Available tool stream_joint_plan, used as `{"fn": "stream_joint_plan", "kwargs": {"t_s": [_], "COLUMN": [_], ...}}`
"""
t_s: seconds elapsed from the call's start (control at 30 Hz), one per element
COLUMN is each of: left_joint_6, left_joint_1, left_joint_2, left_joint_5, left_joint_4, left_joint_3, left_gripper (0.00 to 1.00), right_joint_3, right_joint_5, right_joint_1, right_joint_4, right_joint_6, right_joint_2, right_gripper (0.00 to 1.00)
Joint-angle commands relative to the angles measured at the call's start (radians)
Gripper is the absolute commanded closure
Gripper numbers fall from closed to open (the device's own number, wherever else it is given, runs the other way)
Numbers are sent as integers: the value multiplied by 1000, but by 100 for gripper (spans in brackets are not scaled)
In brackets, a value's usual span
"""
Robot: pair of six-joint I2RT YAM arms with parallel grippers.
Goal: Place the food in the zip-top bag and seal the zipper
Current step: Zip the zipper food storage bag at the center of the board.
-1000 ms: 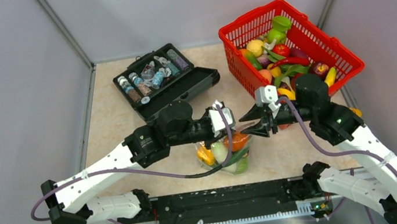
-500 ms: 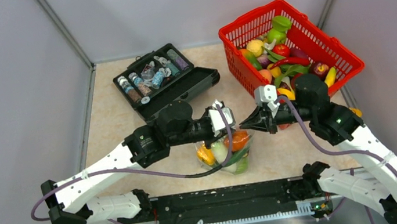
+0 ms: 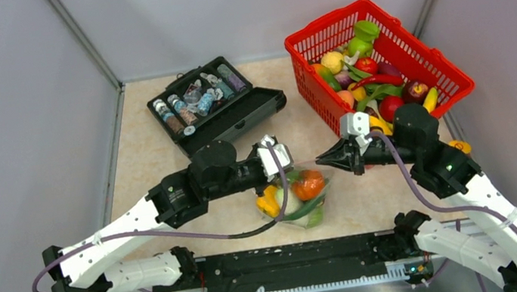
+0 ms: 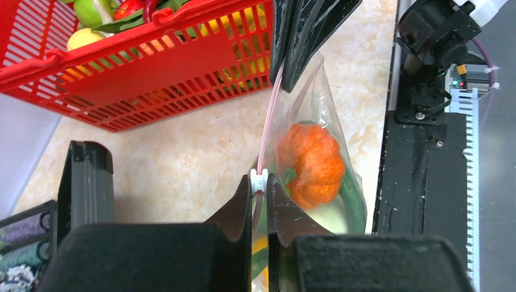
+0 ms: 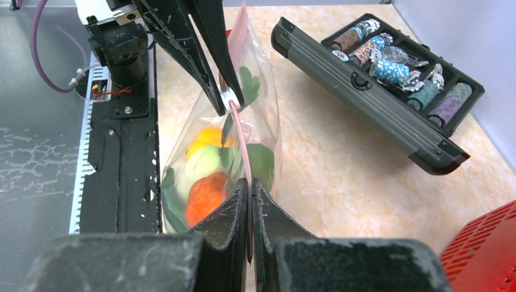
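The zip-top bag (image 3: 300, 200) stands between my arms, holding food: an orange tomato (image 3: 309, 183), a yellow pepper (image 3: 269, 202) and leafy greens. In the left wrist view my left gripper (image 4: 260, 182) is shut on the white slider of the pink zipper (image 4: 269, 121), with the tomato (image 4: 309, 163) just behind it. My right gripper (image 5: 250, 182) is shut on the zipper (image 5: 239, 131) at the bag's (image 5: 207, 152) other end. Seen from above, the left gripper (image 3: 289, 170) and right gripper (image 3: 321, 158) face each other across the bag's top edge.
A red mesh basket (image 3: 316, 35) with more toy food (image 3: 372, 80) stands at the back right, close behind my right arm. An open black case (image 3: 236, 118) of poker chips lies at the back centre. The black base rail (image 3: 294, 259) runs along the near edge.
My right gripper has shut on the bag's zipper edge. My left gripper has drawn back to the left with the slider, and the zipper strip is now stretched between the two grippers.
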State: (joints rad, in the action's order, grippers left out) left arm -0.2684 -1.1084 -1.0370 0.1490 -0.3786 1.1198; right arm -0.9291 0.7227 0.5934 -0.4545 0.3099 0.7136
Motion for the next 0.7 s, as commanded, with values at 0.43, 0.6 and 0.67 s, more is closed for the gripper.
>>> {"fn": "stream_joint_plan", "kwargs": {"t_s": [0.43, 0.6, 0.67], "left_joint_6": [-23, -22, -17], "left_joint_1": [3, 3, 3], "left_joint_2": [65, 64, 69], "left_joint_5": [-23, -21, -14], "left_joint_4": [26, 24, 28], "left_joint_3": [-26, -17, -17], "left_gripper": [100, 100, 100], "right_joint_3": [-38, -131, -141], "right_joint_5": [6, 64, 58], "right_joint_1": [2, 2, 2], "right_joint_4": [109, -39, -37], "right_joint_6": [-109, -61, -56], "right_joint_2": [12, 81, 97], "right_gripper": [56, 26, 25]}}
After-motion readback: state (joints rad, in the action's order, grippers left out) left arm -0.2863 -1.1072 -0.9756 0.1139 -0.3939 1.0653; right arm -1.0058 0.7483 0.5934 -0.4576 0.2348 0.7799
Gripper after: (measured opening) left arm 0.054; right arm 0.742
